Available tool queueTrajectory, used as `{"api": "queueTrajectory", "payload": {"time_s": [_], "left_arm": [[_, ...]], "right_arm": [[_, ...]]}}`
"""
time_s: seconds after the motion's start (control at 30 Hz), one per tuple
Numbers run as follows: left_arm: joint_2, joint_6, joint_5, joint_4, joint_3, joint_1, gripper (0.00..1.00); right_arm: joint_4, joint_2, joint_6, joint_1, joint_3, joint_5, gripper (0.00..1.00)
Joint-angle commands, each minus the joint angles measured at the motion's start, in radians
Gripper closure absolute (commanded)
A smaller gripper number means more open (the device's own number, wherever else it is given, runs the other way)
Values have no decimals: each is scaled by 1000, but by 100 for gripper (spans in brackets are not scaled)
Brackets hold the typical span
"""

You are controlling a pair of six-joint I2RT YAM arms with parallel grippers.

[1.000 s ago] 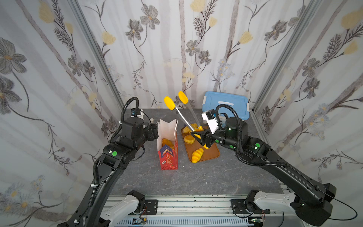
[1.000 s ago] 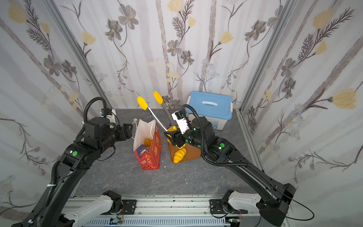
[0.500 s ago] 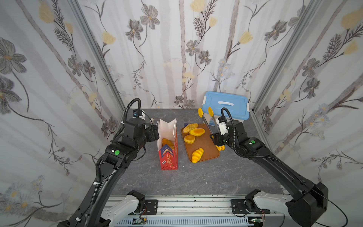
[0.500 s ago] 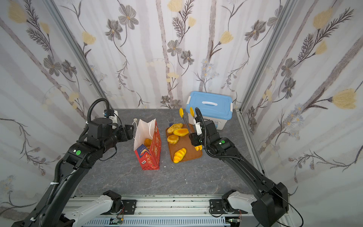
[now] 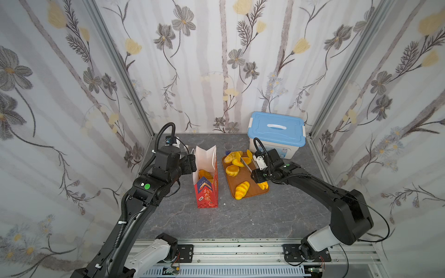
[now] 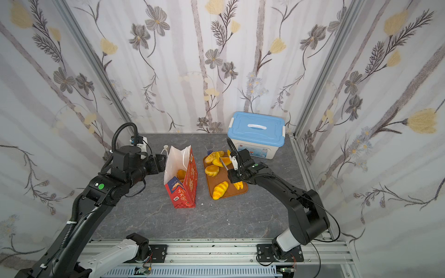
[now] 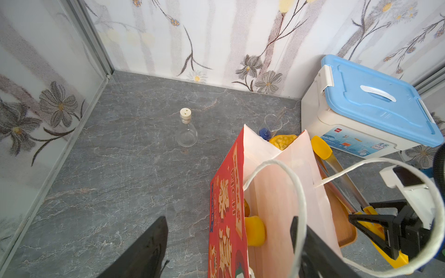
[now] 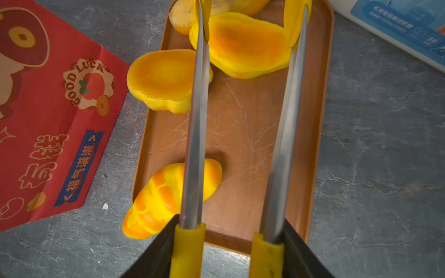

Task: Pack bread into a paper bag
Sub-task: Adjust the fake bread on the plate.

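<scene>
Over tray (image 8: 240,134), right end effector (image 8: 230,240) tilted steeply down, gripping tongs (image 8: 196,134)

Left arm (image 5: 144,192), right arm (image 5: 313,187): chunky matte black shells, green dot sticker (image 5: 147,186) on each. Ribbed black cable hose (image 5: 160,134) off wrists, white zip ties (image 5: 122,222), white base links (image 5: 149,255). Left gripper (image 5: 191,161), right gripper (image 5: 256,177) black too.

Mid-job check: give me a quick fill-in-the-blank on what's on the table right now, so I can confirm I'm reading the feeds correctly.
1. The right pincer is shut on the yellow-tipped ___.
2. The striped loaf lies on the brown ___.
3. The bag stands ___, with bread already inside.
4. The box has a ___ lid.
Missing words: tongs; tray; upright; blue.
</scene>
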Motion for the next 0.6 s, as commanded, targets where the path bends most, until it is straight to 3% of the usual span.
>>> {"api": "queueTrajectory", "payload": {"time_s": [0.0, 0.3, 0.57], "left_arm": [[-2, 23, 3, 46, -5, 0, 18], [-19, 41, -14, 49, -23, 0, 18], [-15, 41, -13, 56, -26, 1, 18]], "right_arm": [[76, 46, -15, -17, 38, -87, 39], [41, 138, -13, -32, 71, -87, 39], [28, 36, 10, -33, -25, -119, 41]]}}
